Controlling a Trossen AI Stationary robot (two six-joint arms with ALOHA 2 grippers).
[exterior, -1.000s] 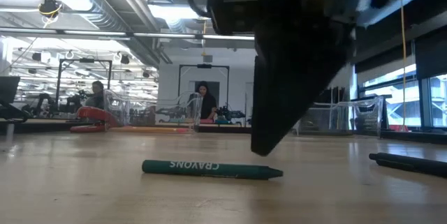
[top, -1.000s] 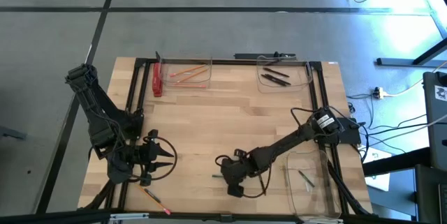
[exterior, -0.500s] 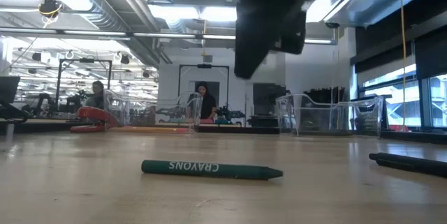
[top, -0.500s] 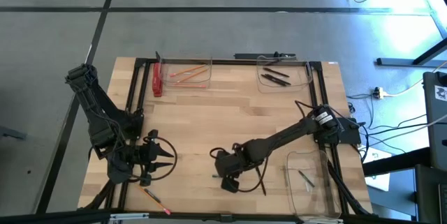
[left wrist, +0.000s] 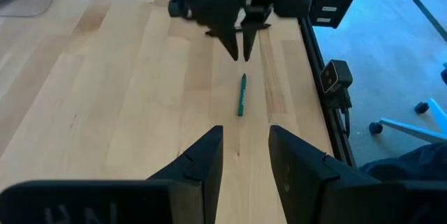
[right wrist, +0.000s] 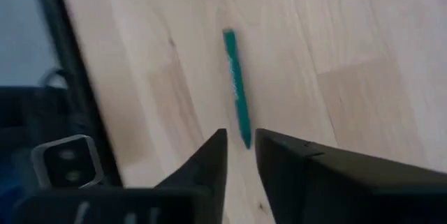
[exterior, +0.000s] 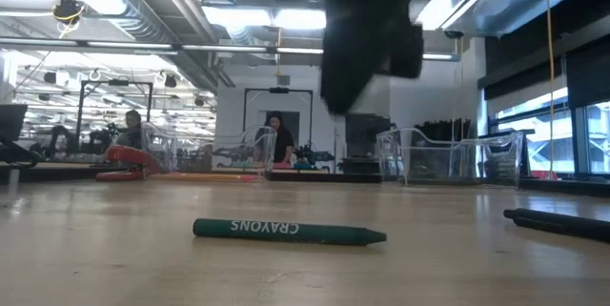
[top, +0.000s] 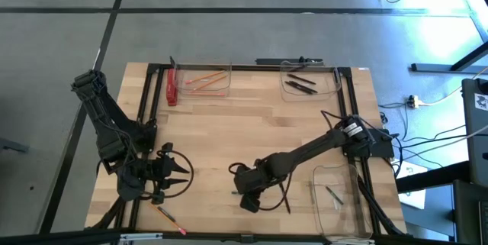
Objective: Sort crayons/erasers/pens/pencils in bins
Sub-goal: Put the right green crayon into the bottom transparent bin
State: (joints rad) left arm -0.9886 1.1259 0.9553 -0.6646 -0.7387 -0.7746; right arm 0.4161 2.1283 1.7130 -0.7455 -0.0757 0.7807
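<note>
- Right hand (top: 245, 199) hangs over the near-middle of the light wooden surface (top: 252, 123), tips pointing down, fingers parted by a narrow gap, grasping nothing
- Straight below/ahead of it: a dark green wax crayon with white "CRAYONS" lettering (exterior: 289, 232), flat on the wood and touching nothing else. In the right wrist view the green crayon (right wrist: 236, 84) runs almost in line w/ the slot between the fingers. Judgement: hand is set up for a pick from above, but is not down on it yet
- Left hand (top: 179, 175) waits raised at the near-left of the surface, fingers released wide, empty, aimed across at the crayon and the other arm. Prob. parked there to stay clear
- Clear plastic bin at near right (top: 339, 169) holds one greenish stick (top: 333, 195), so likely where this crayon belongs, and it is the bin closest to the right arm
- Far-left clear bin (top: 202, 67) holds thin orange pencils (top: 207, 82); a flat red bar (top: 171, 87) lies just outside its left wall
- Far-right clear bin (top: 335, 85) holds slim black pens (top: 300, 85)
- Unsorted: one orange pencil with pink end (top: 168, 218) at the near-left edge by the left arm; a black stick (exterior: 562, 222) on the wood, to the right of the crayon in the low view
- Risk: round crayon may roll if the fingers close off-centre
</note>
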